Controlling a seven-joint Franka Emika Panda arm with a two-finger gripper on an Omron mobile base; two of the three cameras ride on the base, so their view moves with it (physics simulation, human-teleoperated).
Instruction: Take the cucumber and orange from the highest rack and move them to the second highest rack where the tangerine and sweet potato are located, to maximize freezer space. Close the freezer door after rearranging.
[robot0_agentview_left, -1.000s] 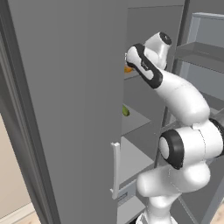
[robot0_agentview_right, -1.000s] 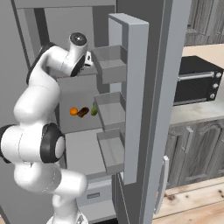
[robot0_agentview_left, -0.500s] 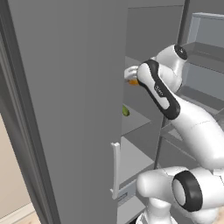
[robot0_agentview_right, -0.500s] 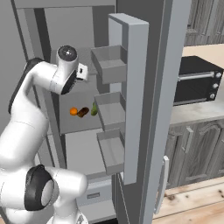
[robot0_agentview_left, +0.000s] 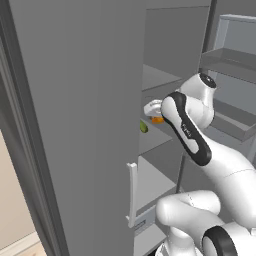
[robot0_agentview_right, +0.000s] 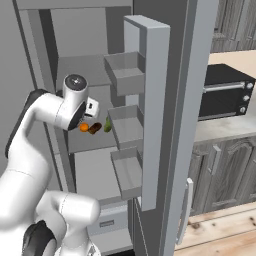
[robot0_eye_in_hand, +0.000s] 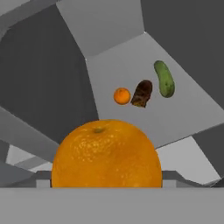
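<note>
The gripper (robot0_agentview_left: 151, 107) holds the orange (robot0_eye_in_hand: 106, 154), hanging above the second highest rack (robot0_eye_in_hand: 183, 111). There the cucumber (robot0_eye_in_hand: 164, 78), sweet potato (robot0_eye_in_hand: 142, 93) and tangerine (robot0_eye_in_hand: 122, 96) already lie. Next: lower it onto bare plate beside them and release; the freezer door (robot0_agentview_right: 150, 110) stands open.

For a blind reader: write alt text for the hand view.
A large orange fills the lower foreground at the pincer, with its grey tips just showing on either side. Beyond it, on a grey freezer shelf, lie a small tangerine, a dark brown sweet potato and a green cucumber in a row.
</note>
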